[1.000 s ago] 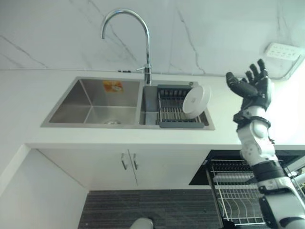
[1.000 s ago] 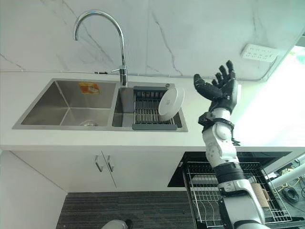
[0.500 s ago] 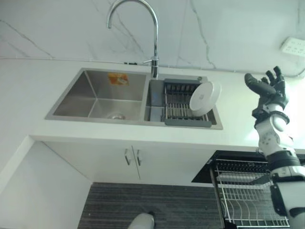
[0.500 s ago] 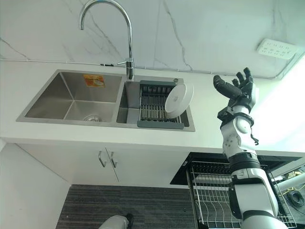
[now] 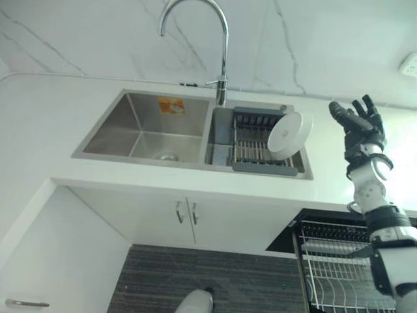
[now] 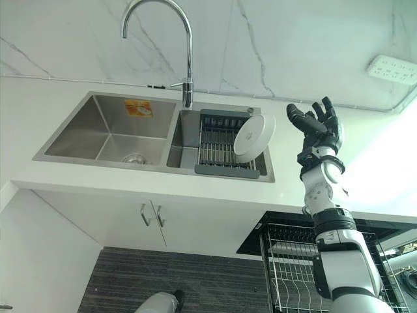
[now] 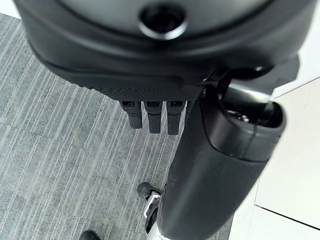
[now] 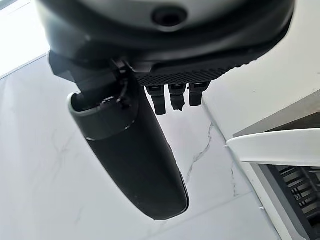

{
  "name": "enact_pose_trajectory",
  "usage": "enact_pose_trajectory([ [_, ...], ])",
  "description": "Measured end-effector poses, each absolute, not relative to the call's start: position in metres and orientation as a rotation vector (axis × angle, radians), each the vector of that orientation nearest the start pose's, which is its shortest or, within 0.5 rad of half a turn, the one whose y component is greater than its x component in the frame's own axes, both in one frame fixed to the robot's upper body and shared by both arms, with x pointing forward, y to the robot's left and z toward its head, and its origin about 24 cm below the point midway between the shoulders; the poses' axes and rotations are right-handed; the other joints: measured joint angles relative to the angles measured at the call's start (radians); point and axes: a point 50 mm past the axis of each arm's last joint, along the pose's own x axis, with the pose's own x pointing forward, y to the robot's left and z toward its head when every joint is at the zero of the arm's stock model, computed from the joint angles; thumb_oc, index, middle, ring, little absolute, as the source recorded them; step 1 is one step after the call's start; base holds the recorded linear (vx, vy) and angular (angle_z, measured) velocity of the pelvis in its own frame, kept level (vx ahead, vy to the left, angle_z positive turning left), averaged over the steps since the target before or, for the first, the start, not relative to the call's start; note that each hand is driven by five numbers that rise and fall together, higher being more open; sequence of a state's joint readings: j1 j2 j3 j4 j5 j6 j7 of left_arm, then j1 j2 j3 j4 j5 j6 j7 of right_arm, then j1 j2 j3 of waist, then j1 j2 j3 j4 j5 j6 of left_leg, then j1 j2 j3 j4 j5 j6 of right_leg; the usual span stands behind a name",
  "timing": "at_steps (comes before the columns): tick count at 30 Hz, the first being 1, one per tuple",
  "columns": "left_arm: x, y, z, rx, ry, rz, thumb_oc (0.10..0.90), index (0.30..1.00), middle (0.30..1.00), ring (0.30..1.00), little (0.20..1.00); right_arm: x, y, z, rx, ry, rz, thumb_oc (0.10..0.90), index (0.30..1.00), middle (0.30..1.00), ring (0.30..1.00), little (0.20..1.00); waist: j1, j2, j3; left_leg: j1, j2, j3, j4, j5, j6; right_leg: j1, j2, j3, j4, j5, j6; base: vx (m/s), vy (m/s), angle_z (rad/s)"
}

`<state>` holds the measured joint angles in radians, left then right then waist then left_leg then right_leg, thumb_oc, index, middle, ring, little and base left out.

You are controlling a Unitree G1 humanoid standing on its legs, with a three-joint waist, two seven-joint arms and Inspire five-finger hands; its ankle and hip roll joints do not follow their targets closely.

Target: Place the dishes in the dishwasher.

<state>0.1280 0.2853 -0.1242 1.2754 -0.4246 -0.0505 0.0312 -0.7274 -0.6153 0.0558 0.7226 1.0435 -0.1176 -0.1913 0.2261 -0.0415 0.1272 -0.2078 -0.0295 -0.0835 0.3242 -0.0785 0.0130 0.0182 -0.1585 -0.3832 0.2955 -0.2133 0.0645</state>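
Stainless steel took up the middle of the head views: a double sink set into a white counter, with a curved tap rising behind the divider. In the right basin sat a dark drying rack, and you had one white plate leaning on edge against the rack's right end, centre-right of the frame, tipped toward the wall.

Your right hand stood at the right of the frame, raised above the counter, just right of the plate and apart from it. Its fingers were spread and only loosely bent, thumb out toward the plate, holding nothing. In the right wrist view the same hand showed its fingers extended, with the plate's white rim at the right edge beyond them.

At the lower right of the head views the dishwasher stood open with its wire basket pulled out below the counter. White cabinet doors sat under the sink.

Your left hand showed in its wrist view over grey striped floor, fingers hanging straight, carrying nothing.
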Motion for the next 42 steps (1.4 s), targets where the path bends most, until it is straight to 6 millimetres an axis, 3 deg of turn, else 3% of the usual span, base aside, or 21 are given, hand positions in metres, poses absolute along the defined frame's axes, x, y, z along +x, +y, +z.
enact_pose_trajectory([
  [22,0.029,0.260,-0.163,-0.009,1.303,0.407,0.800,0.900,0.900,0.900,0.900,0.368,-0.299,0.143,0.490,-0.077,-0.395,0.800,0.900,0.900,0.900,0.900,0.002,-0.009,0.009,0.002,0.001,0.003,0.002,0.001,-0.001,0.003,0.002,0.000,0.000,0.000,0.000,0.00,0.000,0.00],
  [42,0.029,0.264,-0.162,0.000,1.300,0.413,0.800,0.900,0.900,0.900,0.900,0.374,-0.277,0.130,0.499,-0.011,-0.347,0.800,0.900,0.900,0.900,0.900,0.025,-0.019,0.016,0.002,0.001,0.001,0.002,0.002,-0.003,0.005,0.003,-0.002,0.000,0.000,0.000,0.00,0.000,0.00],
])
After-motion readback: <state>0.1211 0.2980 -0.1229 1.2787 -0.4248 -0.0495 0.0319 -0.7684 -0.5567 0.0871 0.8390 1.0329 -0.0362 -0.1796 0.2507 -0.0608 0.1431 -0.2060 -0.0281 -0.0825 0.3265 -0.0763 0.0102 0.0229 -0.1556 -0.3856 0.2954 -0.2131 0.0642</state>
